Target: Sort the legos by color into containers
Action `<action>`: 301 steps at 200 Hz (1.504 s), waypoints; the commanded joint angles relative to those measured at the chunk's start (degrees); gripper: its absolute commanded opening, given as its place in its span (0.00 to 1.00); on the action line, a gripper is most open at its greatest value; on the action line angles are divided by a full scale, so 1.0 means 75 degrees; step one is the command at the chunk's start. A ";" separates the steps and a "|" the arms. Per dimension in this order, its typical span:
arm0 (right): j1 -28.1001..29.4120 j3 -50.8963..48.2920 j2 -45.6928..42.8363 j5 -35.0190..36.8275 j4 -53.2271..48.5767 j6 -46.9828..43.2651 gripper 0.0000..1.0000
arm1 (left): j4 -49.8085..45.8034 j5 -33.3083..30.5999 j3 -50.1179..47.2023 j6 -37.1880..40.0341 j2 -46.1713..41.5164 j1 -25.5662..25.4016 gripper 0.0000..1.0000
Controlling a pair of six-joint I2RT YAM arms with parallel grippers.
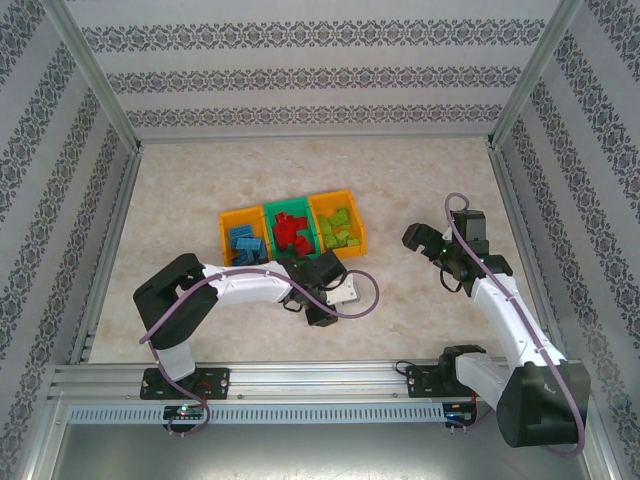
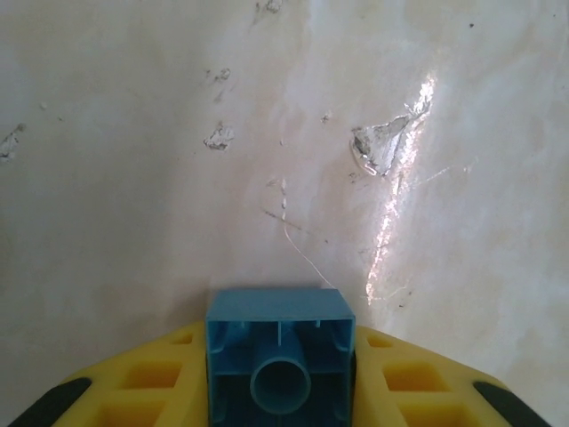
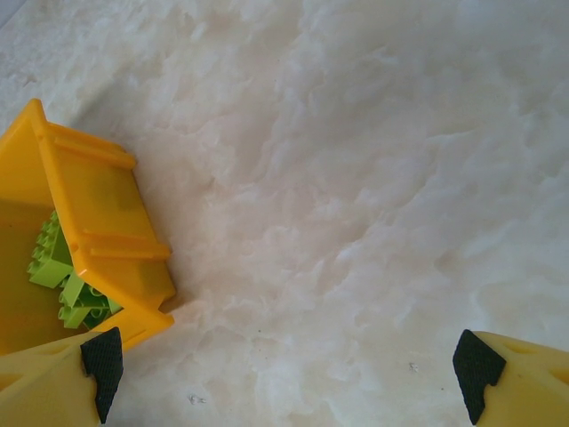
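Left wrist view, left jaws clamped on hollow blue brick (image 2: 279,356), glossy marbled table (image 2: 133,178), right jaws wide, empty

Left arm stretched rightward, left tool (image 2: 280,356) seemingly pinching a blue lego (image 2: 277,307), right tool (image 3: 289,369) spread wide

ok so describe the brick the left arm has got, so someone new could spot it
Find the row of three bins mid-table; the left arm's tool sits just in front of it. Between its yellow fingers is one blue brick, hollow underside and round tube showing. The other blue bricks lie in the left orange bin.
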 commanded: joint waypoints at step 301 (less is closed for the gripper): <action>-0.0077 -0.2166 0.2288 0.2397 0.8438 -0.3930 0.98 | -0.2094 -0.4151 0.1158 -0.5290 -0.1804 0.4651 0.99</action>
